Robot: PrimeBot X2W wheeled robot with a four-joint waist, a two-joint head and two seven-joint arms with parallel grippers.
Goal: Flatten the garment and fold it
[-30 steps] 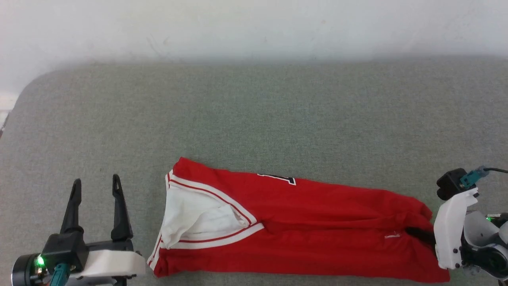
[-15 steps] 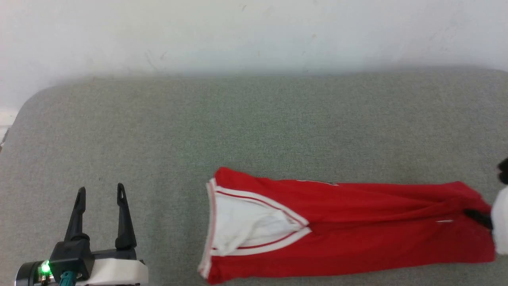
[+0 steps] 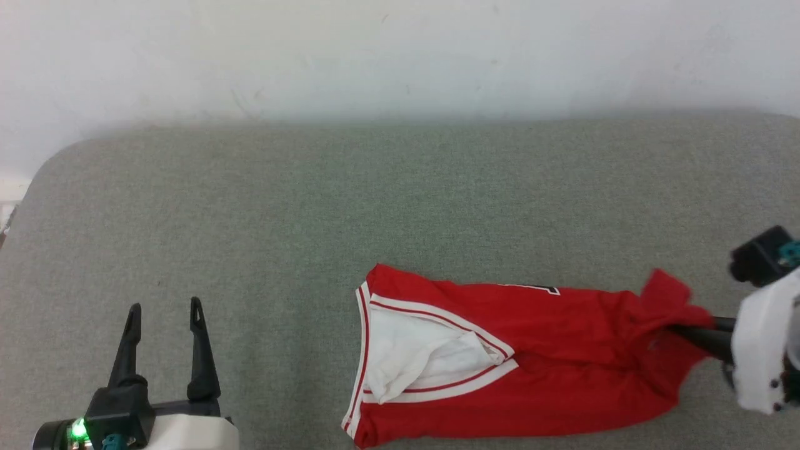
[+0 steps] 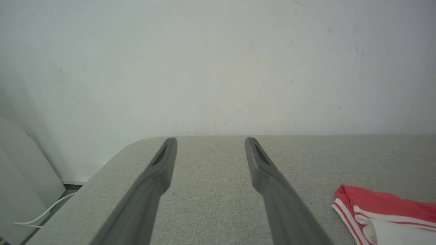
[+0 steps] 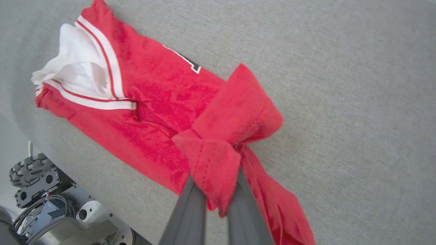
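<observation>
The garment (image 3: 550,369), a red jersey with a white sleeve and striped trim, lies stretched left to right on the grey table near its front edge. A black numeral peeks out along its far edge. My right gripper (image 3: 678,330) is shut on the garment's right end, where the red cloth is lifted and bunched. In the right wrist view the cloth (image 5: 160,92) wraps over my right gripper (image 5: 215,185) and hides the fingertips. My left gripper (image 3: 164,307) stands open and holds nothing, well left of the garment. In the left wrist view my left gripper (image 4: 211,141) points at the wall, with the garment's sleeve end (image 4: 378,207) at lower right.
The grey padded table (image 3: 312,200) runs back to a white wall (image 3: 400,56), and its far-left corner is rounded. The robot's wheeled base (image 5: 37,183) shows below the table's front edge. A white cable (image 4: 44,214) lies on the floor left of the table.
My right gripper has dragged the garment to the right across the table, and its gripped end has risen and bunched up. The head view has tilted slightly. My left gripper has stayed open in place.
</observation>
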